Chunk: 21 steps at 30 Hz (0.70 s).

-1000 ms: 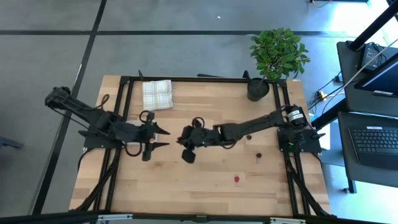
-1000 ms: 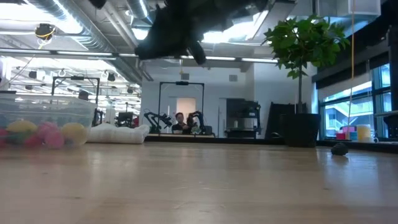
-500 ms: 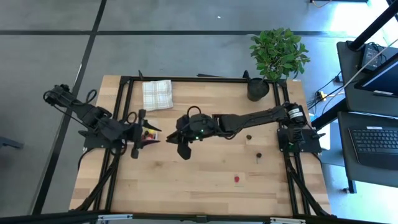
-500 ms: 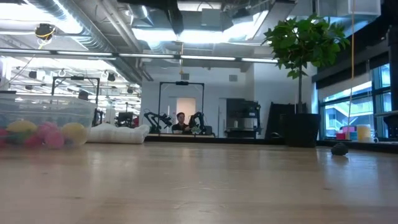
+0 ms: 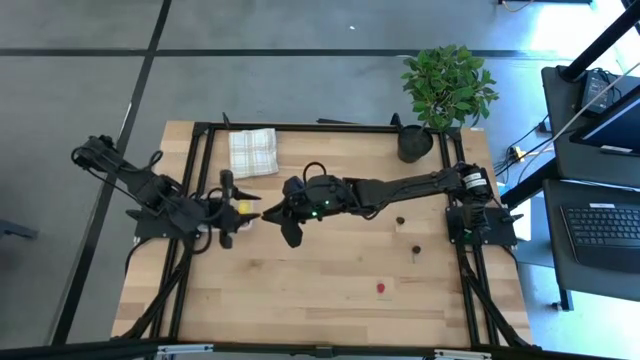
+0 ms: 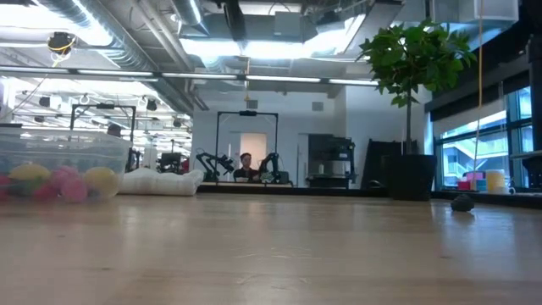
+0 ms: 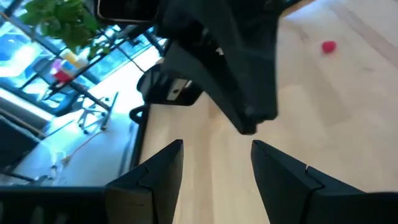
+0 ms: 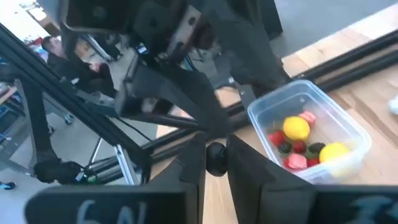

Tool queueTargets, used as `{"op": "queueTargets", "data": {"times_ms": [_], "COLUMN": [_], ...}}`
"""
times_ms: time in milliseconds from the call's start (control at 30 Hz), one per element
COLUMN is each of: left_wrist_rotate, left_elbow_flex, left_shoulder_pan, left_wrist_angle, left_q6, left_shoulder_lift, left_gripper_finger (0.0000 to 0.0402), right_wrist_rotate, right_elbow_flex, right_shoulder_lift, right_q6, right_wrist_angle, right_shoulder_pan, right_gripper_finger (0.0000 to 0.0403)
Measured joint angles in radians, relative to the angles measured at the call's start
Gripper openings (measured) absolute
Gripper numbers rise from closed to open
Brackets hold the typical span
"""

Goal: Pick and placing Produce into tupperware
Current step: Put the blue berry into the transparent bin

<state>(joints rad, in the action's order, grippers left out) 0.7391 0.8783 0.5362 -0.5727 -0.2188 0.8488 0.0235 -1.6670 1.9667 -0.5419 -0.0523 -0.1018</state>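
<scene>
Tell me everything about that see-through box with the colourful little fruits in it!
The tupperware is a small clear plastic box with rounded corners and no lid on. It sits flat on the wooden table near the left edge, by the black frame rail. Inside lie two yellow lemons, some red and pink pieces and a few dark ones. Nothing grips it; the left gripper hovers close by.

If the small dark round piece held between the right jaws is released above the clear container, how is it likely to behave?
The dark round piece looks ball-shaped, so it would probably roll or bounce on landing. It seems tiny and light, pinched by the right gripper. The clear container has raised walls and already holds fruit, which would likely stop it.
</scene>
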Motion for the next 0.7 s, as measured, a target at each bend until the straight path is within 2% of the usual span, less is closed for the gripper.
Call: {"op": "queueTargets", "data": {"times_ms": [300,433,700], "left_wrist_rotate": [0.038,0.102,0.108], "left_elbow_flex": [0.0,0.0,0.0], "left_shoulder_pan": [0.002,0.002,0.004], "left_wrist_angle": [0.011,0.057,0.095], "left_q6": [0.004,0.003,-0.001], "left_shoulder_lift": [0.037,0.037,0.031], "left_gripper_finger": [0.0182,0.0182,0.0182], "right_wrist_rotate": [0.0,0.0,0.0], "right_elbow_flex": [0.0,0.0,0.0], "right_shoulder_lift": [0.0,0.0,0.0], "right_q6": [-0.003,-0.003,-0.001], "right_wrist_angle": [-0.057,-0.063,-0.094], "right_shoulder_pan": [0.015,0.022,0.031], "right_gripper_finger": [0.0052,0.0052,0.0052]}}
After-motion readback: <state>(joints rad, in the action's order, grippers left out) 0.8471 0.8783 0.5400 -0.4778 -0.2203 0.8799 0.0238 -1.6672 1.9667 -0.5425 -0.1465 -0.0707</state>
